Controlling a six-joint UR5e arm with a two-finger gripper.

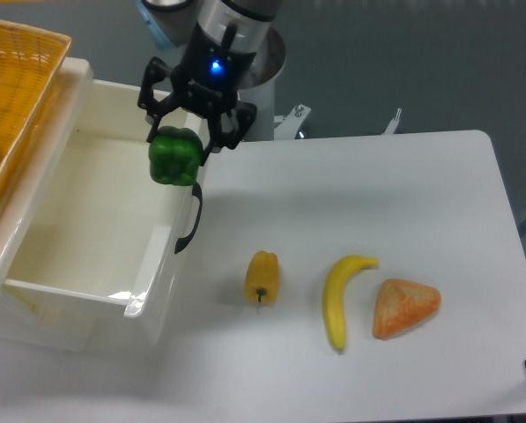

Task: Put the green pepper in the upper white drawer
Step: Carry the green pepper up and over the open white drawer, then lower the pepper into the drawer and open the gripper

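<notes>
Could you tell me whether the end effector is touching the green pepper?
Touching: the fixed camera shows the end effector with its fingers closed against the green pepper, holding it up.

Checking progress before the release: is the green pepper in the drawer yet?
Not yet. The green pepper hangs in the gripper over the upper white drawer's front wall.

Green pepper over upper white drawer wall

A robotics lab setup was pretty clearly shown here: a plain white table was set against a bare grey-blue backdrop, with an industrial arm mounted at 12 o'clock. Toy-looking food, like a banana, was laid out toward 5 o'clock.
</notes>
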